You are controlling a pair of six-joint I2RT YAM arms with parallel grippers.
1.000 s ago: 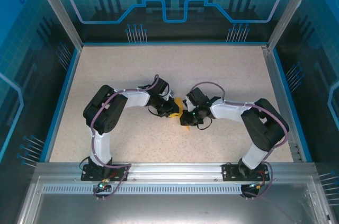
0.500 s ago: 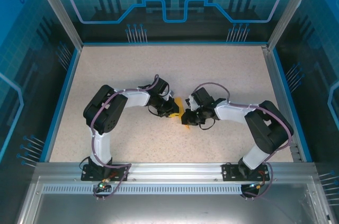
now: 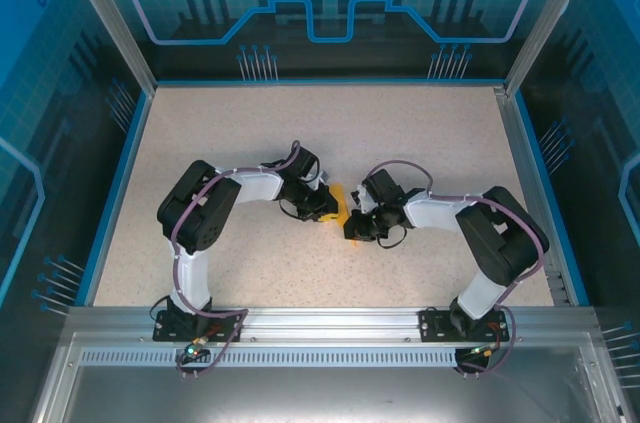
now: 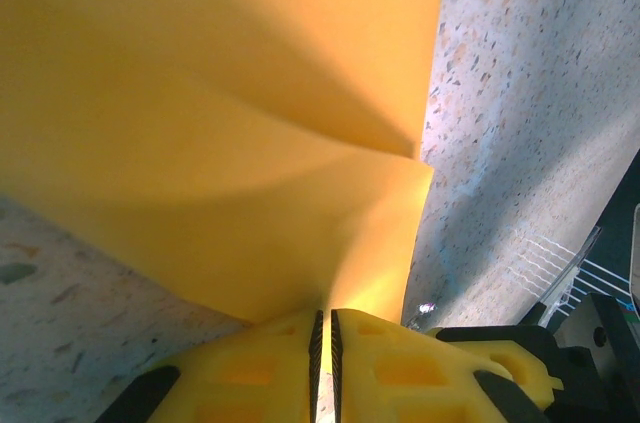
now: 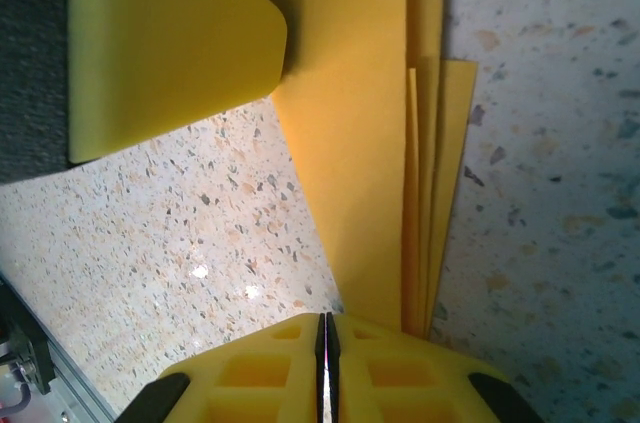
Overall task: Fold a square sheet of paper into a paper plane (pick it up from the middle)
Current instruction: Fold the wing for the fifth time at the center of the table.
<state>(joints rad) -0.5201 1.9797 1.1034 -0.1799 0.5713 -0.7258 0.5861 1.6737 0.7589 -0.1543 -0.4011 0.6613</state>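
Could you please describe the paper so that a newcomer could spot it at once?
At the middle of the speckled table, the left hand and right hand meet. Pinched between them is the folded paper: thin, creased, orange-yellow, unlike the hands' blocky yellow fingers.

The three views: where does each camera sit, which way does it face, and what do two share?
Top external: above and behind the arms, looking down on the table; both arms, left claw and right claw meeting at the paper.
Left wrist: on the left arm, looking along its shut claw at the pinched paper.
Right wrist: likewise, along its shut claw at folded layers.
Shared: both wrist views show that paper on the table.
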